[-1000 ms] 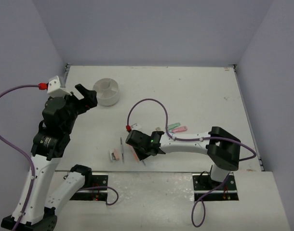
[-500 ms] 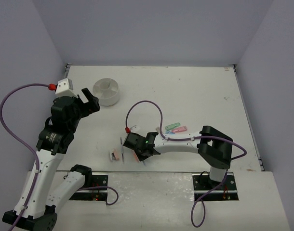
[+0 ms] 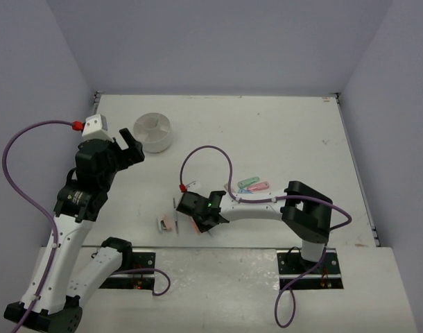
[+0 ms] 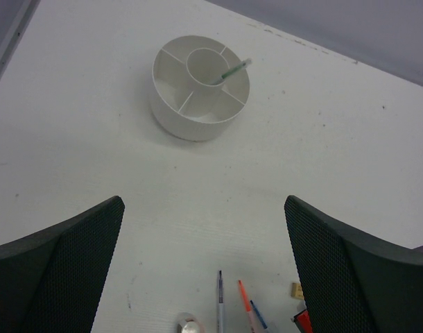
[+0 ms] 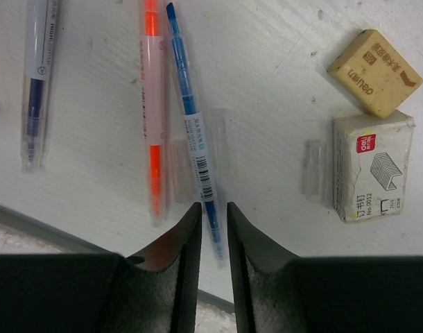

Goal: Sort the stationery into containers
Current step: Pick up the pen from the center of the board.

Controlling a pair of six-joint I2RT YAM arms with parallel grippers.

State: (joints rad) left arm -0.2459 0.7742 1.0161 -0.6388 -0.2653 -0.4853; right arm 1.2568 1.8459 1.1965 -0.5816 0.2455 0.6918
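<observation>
Right wrist: right hand pinches the blue pen.

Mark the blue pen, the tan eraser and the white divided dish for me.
blue pen (image 5: pixel 191 132): right wrist view, on the barrel's printed label.
tan eraser (image 5: pixel 375 72): right wrist view, middle of its top face.
white divided dish (image 4: pixel 171 118): left wrist view, on the outer wall.

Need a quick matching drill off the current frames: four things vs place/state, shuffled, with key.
Column 1:
1. blue pen
2. staple box
3. white dish
4. left gripper

Column 2:
A. holds one green pen in its centre cup
B. between the right gripper's narrowed fingers
C. wide open, holding nothing
D. beside the tan eraser

Pairs: 1-B, 2-D, 3-A, 4-C
</observation>
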